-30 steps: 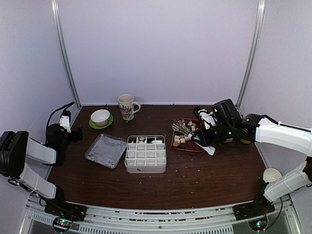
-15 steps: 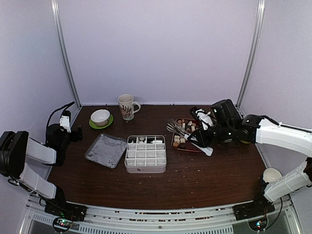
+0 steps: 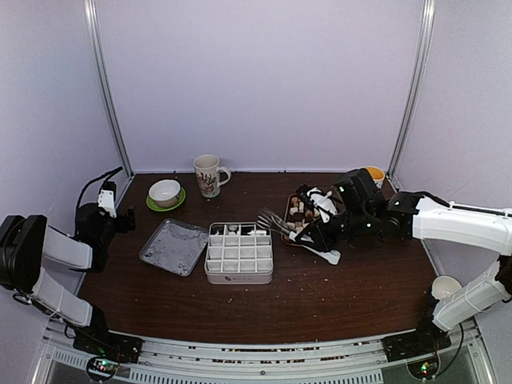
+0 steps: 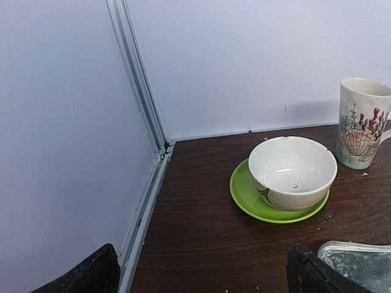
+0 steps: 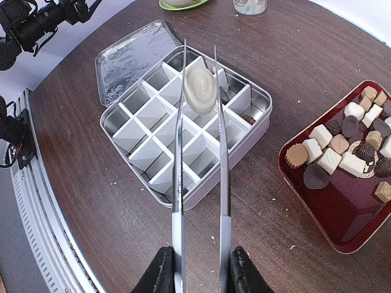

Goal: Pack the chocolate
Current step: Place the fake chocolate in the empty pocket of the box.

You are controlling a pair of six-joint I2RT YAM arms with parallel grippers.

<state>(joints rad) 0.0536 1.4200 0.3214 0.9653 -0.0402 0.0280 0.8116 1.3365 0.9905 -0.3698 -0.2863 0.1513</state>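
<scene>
Right tool [image 5: 198, 268], tongs [image 5: 178, 152] leftward — one chocolate [image 5: 200, 90]

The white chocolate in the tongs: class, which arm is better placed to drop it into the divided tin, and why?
Right. The right gripper holds the tongs, which pinch the white chocolate above the tin. The left gripper hangs open and empty near the bowl, away from the tin.

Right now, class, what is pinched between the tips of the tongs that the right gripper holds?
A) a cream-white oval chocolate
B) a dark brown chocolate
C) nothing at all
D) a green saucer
A: in the right wrist view, the tongs held by the right gripper pinch a cream-white chocolate at their tips, above the divided tin.
</scene>
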